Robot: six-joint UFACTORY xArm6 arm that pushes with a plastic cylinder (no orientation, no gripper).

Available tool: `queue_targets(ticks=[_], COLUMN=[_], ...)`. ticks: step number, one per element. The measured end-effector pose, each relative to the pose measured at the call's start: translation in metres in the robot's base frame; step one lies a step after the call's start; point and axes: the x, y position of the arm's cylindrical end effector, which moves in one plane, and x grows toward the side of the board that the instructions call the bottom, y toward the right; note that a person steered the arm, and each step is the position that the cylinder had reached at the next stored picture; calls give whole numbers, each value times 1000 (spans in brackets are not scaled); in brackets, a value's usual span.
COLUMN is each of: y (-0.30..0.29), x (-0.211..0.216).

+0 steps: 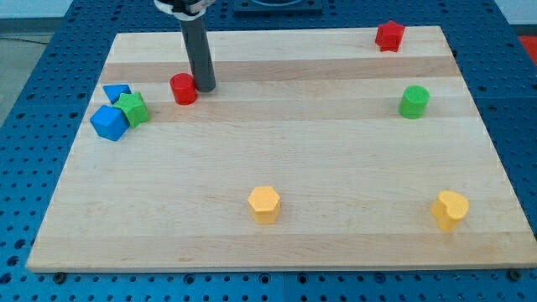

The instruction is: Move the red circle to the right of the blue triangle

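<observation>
End effector my tip [205, 87] gripless, touching red circle's [184, 88] right, blue triangle [117, 92] half hidden by green block [132, 109]

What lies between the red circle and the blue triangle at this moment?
In the camera view, bare board lies between the red circle and the blue triangle; the green star sits just below that line.

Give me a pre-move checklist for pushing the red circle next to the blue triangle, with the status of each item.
1. My tip beside the red circle, on its right in the view: ok.
2. Tip touching the circle: cannot tell.
3. Blue triangle visible, to the view's left of the circle: ok.
4. Board between circle and triangle free: ok.
5. Green star near the path, just below the triangle: not ok.
6. Blue cube below the path: ok.
</observation>
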Motion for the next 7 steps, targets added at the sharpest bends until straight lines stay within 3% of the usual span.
queue_targets(ticks=[5,7], y=[-45,44], x=[13,13])
